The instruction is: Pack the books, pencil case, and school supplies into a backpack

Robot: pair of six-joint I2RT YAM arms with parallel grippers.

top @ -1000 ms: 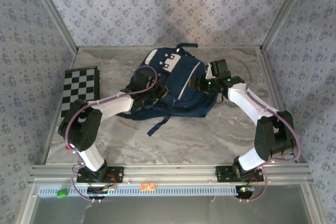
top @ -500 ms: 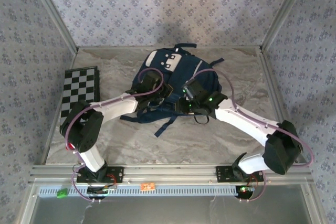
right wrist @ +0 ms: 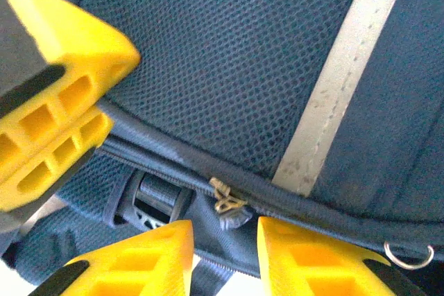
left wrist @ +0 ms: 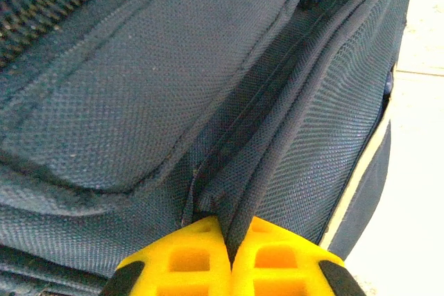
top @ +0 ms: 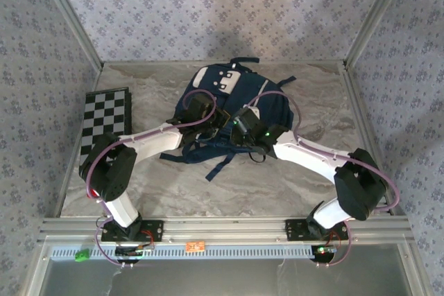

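The navy backpack (top: 239,98) lies mid-table, its white stripe (right wrist: 347,67) running across its mesh panel. My left gripper (left wrist: 230,230) is shut on a ridge of the backpack's fabric (left wrist: 139,88) at its near-left edge. My right gripper (right wrist: 225,230) hovers just right of it, jaws open either side of a brass zipper pull (right wrist: 227,202) without touching it. The left gripper's yellow fingers (right wrist: 62,60) show at the upper left of the right wrist view. From above, the left gripper (top: 211,119) and right gripper (top: 236,124) sit close together. The books, pencil case and school supplies are out of view.
A black-and-white checkered board (top: 105,117) lies at the table's left edge. A dark strap (top: 220,164) trails toward the near side. A strap buckle (right wrist: 156,202) and a metal ring (right wrist: 409,254) sit near my right jaws. Metal frame posts border the table.
My right arm has swung left from the backpack's right side to its near edge beside the left gripper, and its jaws have narrowed. The left gripper keeps its hold.
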